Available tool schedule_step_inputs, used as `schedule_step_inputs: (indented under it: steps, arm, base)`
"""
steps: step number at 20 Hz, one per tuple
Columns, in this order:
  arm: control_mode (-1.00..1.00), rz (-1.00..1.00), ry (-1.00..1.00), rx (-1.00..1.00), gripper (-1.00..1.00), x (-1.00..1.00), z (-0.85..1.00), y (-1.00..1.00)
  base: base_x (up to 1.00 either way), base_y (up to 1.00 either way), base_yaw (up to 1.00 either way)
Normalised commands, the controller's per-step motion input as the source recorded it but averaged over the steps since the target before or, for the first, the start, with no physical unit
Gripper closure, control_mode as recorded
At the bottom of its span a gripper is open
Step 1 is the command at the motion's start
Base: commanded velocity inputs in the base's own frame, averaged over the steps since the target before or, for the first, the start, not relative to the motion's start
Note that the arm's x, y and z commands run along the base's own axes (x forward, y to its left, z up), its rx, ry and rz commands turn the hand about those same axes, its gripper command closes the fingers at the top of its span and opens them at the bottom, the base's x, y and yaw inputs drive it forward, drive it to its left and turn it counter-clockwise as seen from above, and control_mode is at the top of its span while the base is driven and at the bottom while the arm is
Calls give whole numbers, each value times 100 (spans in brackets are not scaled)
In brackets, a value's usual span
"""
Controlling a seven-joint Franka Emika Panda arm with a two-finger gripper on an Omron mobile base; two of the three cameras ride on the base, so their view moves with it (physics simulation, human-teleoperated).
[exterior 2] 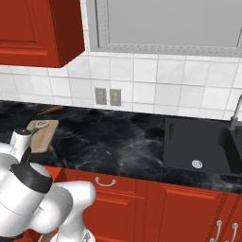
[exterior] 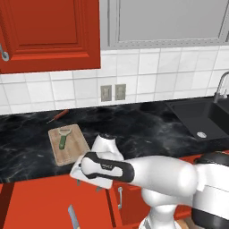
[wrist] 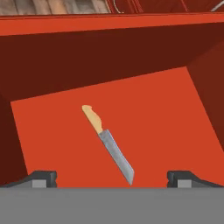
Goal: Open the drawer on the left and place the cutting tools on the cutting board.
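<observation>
Plain red floor of the open drawer [wrist: 166,109], seen from my hand camera: the knife [wrist: 108,143] lies alone at centre frame, just above my gripper [wrist: 112,178], whose jaws stand wide apart and empty. Its long axis runs diagonally, orange-tan handle upper left, blade tip lower right, so I judge my fingers must straddle it crosswise.

drawer [wrist: 175,100]: wide, shallow, red, pulled open, plain red floor.
knife [wrist: 108,143]: grey blade, orange-tan handle, flat on the drawer floor, lying diagonally, apart from the walls.
peeler [exterior: 63,137]: green handle, pale head, lying on the board.
cutting board [exterior: 71,150]: light tan wood, rounded corners, flat on the dark counter.
</observation>
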Motion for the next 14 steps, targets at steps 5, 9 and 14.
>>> schedule_step_inputs:
  steps: [5, 9, 14]
  arm:
    - [-100, 12, 19, -8, -100, 37, -27, 18]
    - [-100, 15, 23, 1, -100, 28, -32, 0]
    - [-100, 2, 0, 0, -100, -5, -9, 7]
  base:
    - [0, 0, 0]
    - [0, 0, 0]
    - [0, 0, 0]
